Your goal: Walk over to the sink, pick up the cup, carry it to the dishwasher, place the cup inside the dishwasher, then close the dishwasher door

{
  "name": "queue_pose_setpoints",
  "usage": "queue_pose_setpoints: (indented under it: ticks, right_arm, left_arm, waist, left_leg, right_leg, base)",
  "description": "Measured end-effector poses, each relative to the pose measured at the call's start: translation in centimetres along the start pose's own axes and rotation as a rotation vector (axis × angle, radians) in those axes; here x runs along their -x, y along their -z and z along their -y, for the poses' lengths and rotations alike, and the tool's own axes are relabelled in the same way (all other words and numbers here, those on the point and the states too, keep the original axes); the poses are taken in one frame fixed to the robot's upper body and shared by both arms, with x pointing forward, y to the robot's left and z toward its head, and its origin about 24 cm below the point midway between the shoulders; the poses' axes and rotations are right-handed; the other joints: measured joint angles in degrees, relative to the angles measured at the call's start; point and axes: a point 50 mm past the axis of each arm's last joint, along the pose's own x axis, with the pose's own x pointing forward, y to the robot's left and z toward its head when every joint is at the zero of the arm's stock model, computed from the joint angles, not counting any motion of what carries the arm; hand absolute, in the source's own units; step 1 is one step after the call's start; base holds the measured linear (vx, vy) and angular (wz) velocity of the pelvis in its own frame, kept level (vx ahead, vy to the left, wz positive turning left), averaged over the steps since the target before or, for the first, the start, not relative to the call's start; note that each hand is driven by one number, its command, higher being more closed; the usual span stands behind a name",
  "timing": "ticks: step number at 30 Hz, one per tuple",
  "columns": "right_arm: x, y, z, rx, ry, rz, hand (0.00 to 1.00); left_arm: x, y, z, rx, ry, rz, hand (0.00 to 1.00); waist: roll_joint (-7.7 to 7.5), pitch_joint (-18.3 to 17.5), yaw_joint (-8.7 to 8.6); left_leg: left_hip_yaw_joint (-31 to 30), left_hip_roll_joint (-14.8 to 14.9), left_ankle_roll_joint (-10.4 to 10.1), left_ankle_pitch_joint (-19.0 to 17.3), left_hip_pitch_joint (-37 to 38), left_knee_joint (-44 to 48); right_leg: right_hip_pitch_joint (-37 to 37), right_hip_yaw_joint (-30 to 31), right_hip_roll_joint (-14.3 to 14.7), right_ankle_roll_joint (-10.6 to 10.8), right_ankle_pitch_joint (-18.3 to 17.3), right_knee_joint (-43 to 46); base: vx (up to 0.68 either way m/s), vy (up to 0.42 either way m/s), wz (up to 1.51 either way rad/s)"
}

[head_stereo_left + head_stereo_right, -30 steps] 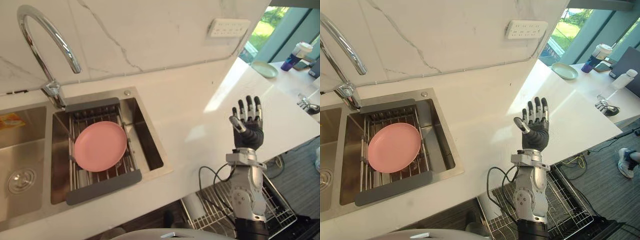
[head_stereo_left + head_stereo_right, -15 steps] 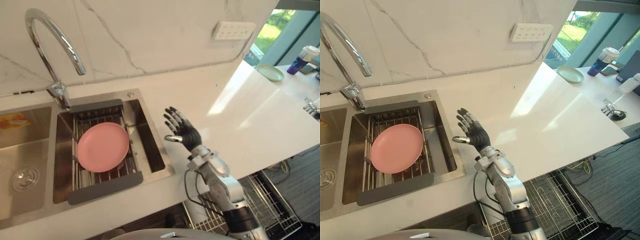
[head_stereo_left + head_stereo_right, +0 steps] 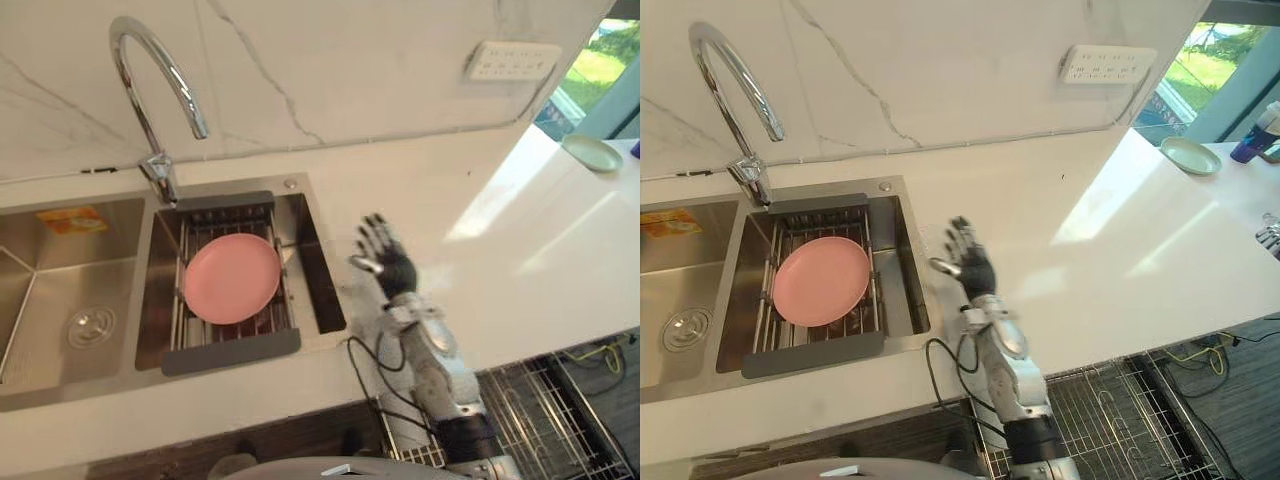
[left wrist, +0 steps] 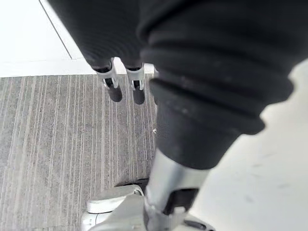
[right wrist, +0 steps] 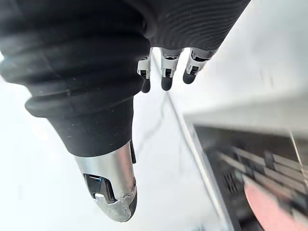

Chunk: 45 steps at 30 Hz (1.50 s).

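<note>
A pink plate (image 3: 232, 278) lies on a grey-edged wire rack inside the right basin of the steel sink (image 3: 790, 375). My right hand (image 3: 390, 265) is raised over the white counter just right of the sink's rim, open and holding nothing. In the right wrist view its fingers (image 5: 166, 82) point straight out over the counter, with the pink plate (image 5: 272, 207) off to one side. My left hand hangs beside me over grey carpet, its fingers (image 4: 115, 91) straight and empty.
A tall curved faucet (image 3: 160, 180) stands behind the sink. An orange item (image 3: 72, 220) lies in the left basin. The pulled-out wire dishwasher rack (image 3: 540, 410) sits below the counter edge at right. A pale green dish (image 3: 1190, 155) rests far right, by the window.
The camera has swung left, bringing more of the sink into view. My right hand has moved from over the open counter to just beside the sink's right rim, still open.
</note>
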Motion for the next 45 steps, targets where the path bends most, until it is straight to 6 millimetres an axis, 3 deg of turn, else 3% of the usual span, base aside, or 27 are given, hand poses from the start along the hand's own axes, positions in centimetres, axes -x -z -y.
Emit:
queue_pose_setpoints:
  ticks: [1,2,3,4,5,7,9,10,12,13,14,15,16,17,18,22,25,31,37,45]
  right_arm:
    - [0.8,-1.5,2.0,0.021,0.127,0.067,0.00]
    - [1.2,-2.6,2.8,0.041,0.181,0.116,0.00]
    - [1.4,-5.0,4.0,0.093,0.256,0.228,0.00]
    - [1.1,-7.2,4.4,0.152,0.269,0.312,0.00]
    - [0.8,-7.8,4.3,0.159,0.265,0.339,0.00]
    - [0.0,-9.1,3.5,0.151,0.236,0.404,0.00]
    - [-0.6,-9.6,2.8,0.141,0.201,0.425,0.00]
    - [-0.6,-9.7,2.9,0.130,0.207,0.428,0.00]
    - [-0.3,-9.0,3.2,0.122,0.225,0.398,0.00]
    - [-0.2,-8.9,3.4,0.124,0.230,0.392,0.00]
    - [-0.2,-8.7,3.2,0.122,0.224,0.387,0.00]
    - [-0.3,-8.6,3.1,0.118,0.215,0.381,0.00]
    - [-0.4,-8.2,2.7,0.115,0.197,0.368,0.00]
    - [-0.4,-8.1,2.6,0.116,0.190,0.363,0.00]
    - [-0.4,-8.1,2.5,0.118,0.184,0.360,0.00]
    - [-0.3,-7.8,2.5,0.146,0.155,0.330,0.00]
    - [-0.4,-7.5,2.2,0.225,0.084,0.297,0.00]
    - [-0.5,-6.4,1.0,0.446,-0.093,0.196,0.00]
    - [-0.6,-4.6,-0.8,0.657,-0.337,0.063,0.00]
    - [-1.3,-1.7,-2.6,0.910,-0.527,-0.081,0.00]
  left_arm:
    - [0.0,-0.4,-0.2,0.045,-0.033,0.012,0.00]
    - [0.0,-0.3,-0.2,0.063,-0.043,0.005,0.00]
    - [0.0,-0.2,-0.1,0.088,-0.036,-0.009,0.00]
    - [0.1,0.2,0.5,0.099,0.008,-0.026,0.00]
    - [0.1,0.3,0.4,0.100,0.022,-0.028,0.00]
    - [-0.1,0.1,-0.2,0.095,0.037,-0.018,0.00]
    - [0.0,0.9,0.0,0.093,0.041,-0.043,0.00]
    - [0.1,1.1,0.3,0.093,0.041,-0.050,0.00]
    - [0.0,1.2,-0.3,0.123,0.022,-0.061,0.00]
    - [0.0,1.2,-0.4,0.120,0.017,-0.061,0.00]
    - [0.0,1.2,-0.3,0.098,0.022,-0.060,0.00]
    - [0.0,1.4,-0.4,0.084,0.022,-0.063,0.00]
    - [0.0,1.9,-0.6,0.072,0.019,-0.083,0.00]
    - [0.0,2.1,-0.8,0.071,0.018,-0.093,0.00]
    - [0.0,2.3,-1.2,0.068,0.021,-0.102,0.00]
    - [-0.1,2.2,-1.5,0.075,0.026,-0.107,0.00]
    - [-0.1,2.4,-1.5,0.107,0.031,-0.113,0.00]
    - [0.0,2.8,-1.6,0.142,0.003,-0.107,0.00]
    - [0.0,2.8,-1.8,0.087,-0.002,-0.098,0.00]
    - [-0.1,2.9,-2.3,0.077,0.001,-0.102,0.00]
  waist:
    - [0.26,0.6,-0.57]
    - [0.37,0.9,-1.42]
    - [1.77,0.9,-2.73]
    - [2.90,0.9,-2.70]
    - [3.19,0.7,-2.80]
    - [1.02,1.6,-2.51]
    - [1.14,1.6,-1.29]
    - [1.01,1.6,-1.36]
    - [-1.60,1.4,-1.24]
    - [-2.02,1.4,-1.04]
    - [-1.82,1.4,-0.41]
    - [-1.79,1.4,-0.16]
    - [-2.08,1.2,-0.38]
    - [-2.01,1.2,-0.45]
    - [-3.22,0.3,0.14]
    - [-3.87,-0.2,-0.60]
    - [-3.87,-0.2,-0.21]
    - [-4.09,-0.4,0.75]
    - [-4.37,-0.5,0.83]
    - [-4.78,-1.3,0.97]
  left_leg:
    - [6.4,2.4,0.1,-3.4,-1.4,4.9]
    - [10.2,4.5,0.4,-4.5,-2.3,8.0]
    - [13.5,7.8,1.3,-3.6,-3.9,12.9]
    - [12.7,7.6,-0.6,-3.2,-4.2,14.5]
    - [12.3,6.9,-0.4,-3.3,-4.5,15.2]
    - [4.6,4.2,-0.5,-4.4,-7.0,20.7]
    - [2.1,3.3,-3.3,-8.0,-5.1,19.3]
    - [2.5,1.8,-0.4,-9.1,-3.7,16.8]
    - [2.8,-2.2,0.2,-8.3,-2.5,14.3]
    - [3.2,-3.1,1.0,-8.1,-2.4,13.5]
    - [4.2,-3.3,1.9,-7.5,-2.3,11.8]
    - [4.5,-3.2,2.2,-7.3,-2.3,11.1]
    - [4.5,-3.1,2.2,-6.9,-1.7,10.0]
    - [4.6,-3.0,2.2,-6.7,-1.3,9.4]
    - [5.1,-3.1,2.2,-6.1,-1.0,8.1]
    - [4.0,-3.3,2.3,-4.0,-0.3,5.8]
    - [3.8,-3.0,1.6,-3.1,0.0,4.4]
    - [3.6,-2.1,1.1,-1.6,1.8,1.1]
    - [3.5,-2.1,0.4,2.3,4.4,-5.3]
    - [3.9,-1.3,0.1,3.4,4.1,-5.3]
  right_leg:
    - [0.6,-2.4,-1.2,0.2,-0.3,0.7]
    - [1.1,-3.5,-1.7,0.5,-0.5,1.2]
    - [0.8,-5.5,-2.6,1.1,-1.5,2.9]
    - [-0.7,-5.3,-4.1,2.2,-2.7,5.9]
    - [-1.3,-5.3,-5.0,2.4,-3.0,7.0]
    - [-2.0,-4.3,-8.7,3.2,-3.7,9.7]
    - [-3.3,-2.1,-9.2,4.1,-4.2,11.2]
    - [-3.2,-2.1,-10.2,4.4,-4.2,11.3]
    - [-3.3,-2.8,-13.8,3.1,-3.6,11.4]
    - [-3.5,-3.8,-14.7,0.0,-3.3,12.0]
    - [-5.3,-5.2,-14.8,-4.9,-2.0,14.1]
    - [-6.2,-5.5,-14.4,-4.8,-1.8,15.2]
    - [-6.2,-5.5,-12.8,-3.0,-2.1,15.5]
    - [-5.9,-5.7,-12.0,-2.7,-2.3,14.9]
    - [-5.1,-6.0,-11.3,-1.4,-0.8,12.6]
    - [-3.8,-7.2,-10.4,-0.1,0.0,10.0]
    - [-2.2,-7.3,-9.4,1.4,1.0,6.5]
    - [-0.4,-7.6,-7.8,1.6,1.1,4.5]
    - [-0.1,-8.2,-6.8,2.4,0.9,3.8]
    - [0.0,-8.3,-5.4,2.5,2.1,1.7]
  base:
    - [0.03,0.067,0.77]
    - [0.03,0.127,1.00]
    - [0.02,0.135,0.66]
    - [0.00,0.216,0.39]
    - [-0.02,0.237,0.07]
    - [-0.06,0.230,-0.02]
    - [-0.07,0.183,-0.36]
    - [-0.11,0.266,-0.17]
    - [-0.10,0.226,0.11]
    - [-0.09,0.164,-0.10]
    - [-0.10,0.159,-0.21]
    - [-0.09,0.145,-0.29]
    - [-0.03,0.095,-0.14]
    - [0.02,0.094,-0.20]
    - [0.05,0.051,-0.14]
    - [0.09,0.000,0.09]
    - [0.07,-0.044,0.08]
    - [-0.03,-0.055,0.00]
    - [-0.04,-0.048,0.02]
    - [-0.02,-0.045,-0.03]
